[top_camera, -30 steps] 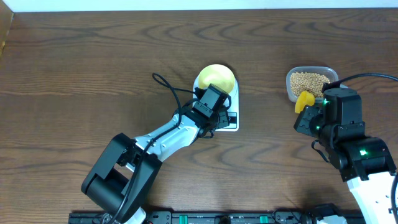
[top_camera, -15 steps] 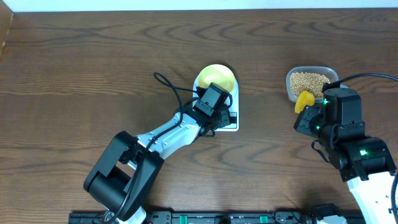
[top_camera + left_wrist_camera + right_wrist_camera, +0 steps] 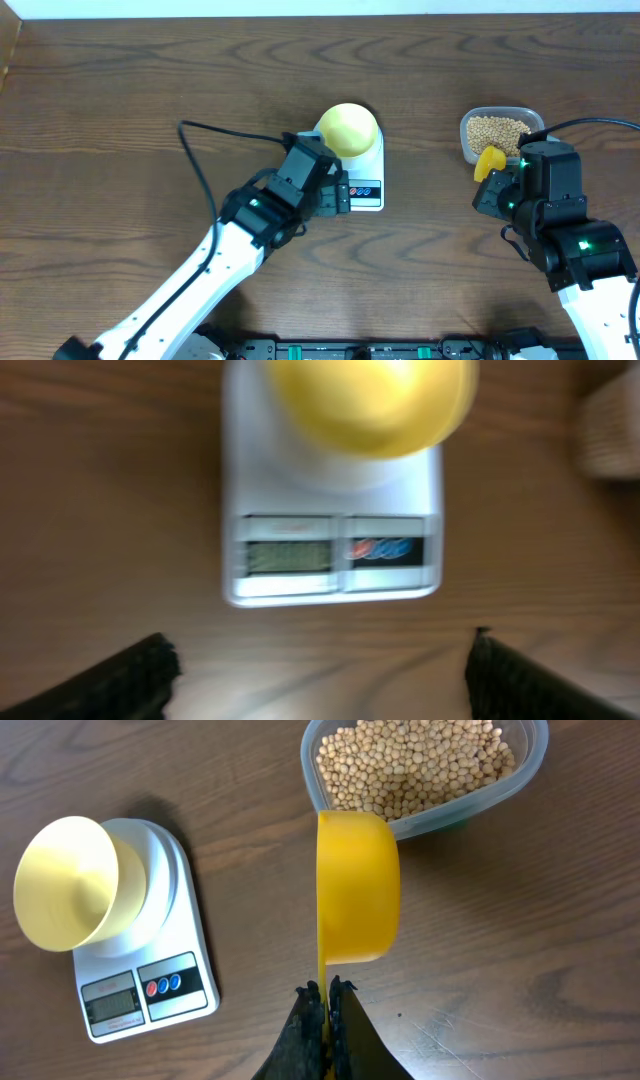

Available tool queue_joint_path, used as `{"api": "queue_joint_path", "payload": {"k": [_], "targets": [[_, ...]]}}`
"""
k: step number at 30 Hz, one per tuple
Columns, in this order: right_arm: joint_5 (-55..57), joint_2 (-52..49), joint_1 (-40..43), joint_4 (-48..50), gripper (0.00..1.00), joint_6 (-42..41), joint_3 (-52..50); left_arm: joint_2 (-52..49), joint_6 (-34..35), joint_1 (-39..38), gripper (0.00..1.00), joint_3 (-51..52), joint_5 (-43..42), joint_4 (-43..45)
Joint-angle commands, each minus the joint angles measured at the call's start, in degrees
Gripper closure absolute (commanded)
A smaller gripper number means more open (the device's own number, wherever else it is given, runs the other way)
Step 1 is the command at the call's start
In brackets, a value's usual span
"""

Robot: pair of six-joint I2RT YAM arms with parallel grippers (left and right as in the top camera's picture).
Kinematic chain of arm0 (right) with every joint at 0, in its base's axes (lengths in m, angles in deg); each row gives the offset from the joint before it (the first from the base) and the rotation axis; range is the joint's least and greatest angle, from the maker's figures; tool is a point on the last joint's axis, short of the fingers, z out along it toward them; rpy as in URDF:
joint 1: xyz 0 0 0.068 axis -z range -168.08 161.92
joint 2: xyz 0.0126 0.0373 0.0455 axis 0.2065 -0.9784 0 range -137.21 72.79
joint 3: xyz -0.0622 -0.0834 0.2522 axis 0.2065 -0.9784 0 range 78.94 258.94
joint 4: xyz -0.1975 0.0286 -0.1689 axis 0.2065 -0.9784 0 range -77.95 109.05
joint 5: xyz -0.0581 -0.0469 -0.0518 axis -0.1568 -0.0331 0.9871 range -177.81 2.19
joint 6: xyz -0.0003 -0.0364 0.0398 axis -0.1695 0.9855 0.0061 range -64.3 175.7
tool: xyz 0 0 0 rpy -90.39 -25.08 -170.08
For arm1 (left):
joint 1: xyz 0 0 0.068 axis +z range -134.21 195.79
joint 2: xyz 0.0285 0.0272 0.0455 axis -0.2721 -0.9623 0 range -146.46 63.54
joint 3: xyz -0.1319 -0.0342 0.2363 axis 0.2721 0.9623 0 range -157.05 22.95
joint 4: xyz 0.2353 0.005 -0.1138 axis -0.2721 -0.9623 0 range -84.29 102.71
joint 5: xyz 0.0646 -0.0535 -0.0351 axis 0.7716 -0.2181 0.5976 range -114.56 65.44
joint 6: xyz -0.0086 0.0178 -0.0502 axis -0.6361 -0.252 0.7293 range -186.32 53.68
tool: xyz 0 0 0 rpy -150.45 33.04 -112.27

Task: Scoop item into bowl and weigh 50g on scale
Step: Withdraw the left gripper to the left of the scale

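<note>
Pale yellow bowl (image 3: 348, 129) on white scale (image 3: 365, 190), left hand (image 3: 320, 650) spread apart, right hand (image 3: 325, 995) clamped on yellow scoop (image 3: 357, 890)

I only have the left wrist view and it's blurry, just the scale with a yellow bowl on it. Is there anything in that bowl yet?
Observer: No. The right wrist view looks into the bowl on the scale, and no beans show inside it.
Operator: Where are the beans, then?
Observer: The beans lie in a clear tub on the table, off to the scale's right side.
Operator: What is the right arm doing?
Observer: The right gripper is shut on the handle of a yellow scoop, whose cup sits next to the tub's near wall.
</note>
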Motion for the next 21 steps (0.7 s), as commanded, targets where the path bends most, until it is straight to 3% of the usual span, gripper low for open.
{"api": "queue_joint_path", "payload": {"k": [1, 3, 7, 10, 13, 19, 21], "targets": [[0.70, 0.15, 0.37, 0.09, 0.99, 1.01, 1.09, 2.64, -3.67, 0.15, 0.02, -0.48, 9.68, -6.60], [0.70, 0.15, 0.37, -0.07, 0.99, 1.01, 1.09, 2.45, -11.19, 0.26, 0.02, -0.48, 9.57, -6.45], [0.74, 0.15, 0.37, -0.81, 0.99, 1.03, 1.09, 2.89, -37.57, 2.05, 0.02, -2.60, 2.47, -11.72], [0.72, 0.15, 0.37, -0.92, 0.99, 0.98, 1.09, 2.91, -44.04, 6.69, 0.02, -9.07, 0.87, -20.81], [0.72, 0.15, 0.37, -0.92, 0.99, 0.98, 1.09, 2.91, -57.11, 14.25, 0.02, -16.90, -11.80, -28.94], [0.70, 0.15, 0.37, -1.53, 0.99, 0.98, 1.09, 2.84, -56.50, 20.94, 0.02, -17.94, -12.59, -30.84], [0.70, 0.15, 0.37, -1.62, 0.99, 0.98, 1.09, 2.93, -63.36, 21.05, 0.02, -17.97, -14.14, -31.19]]}}
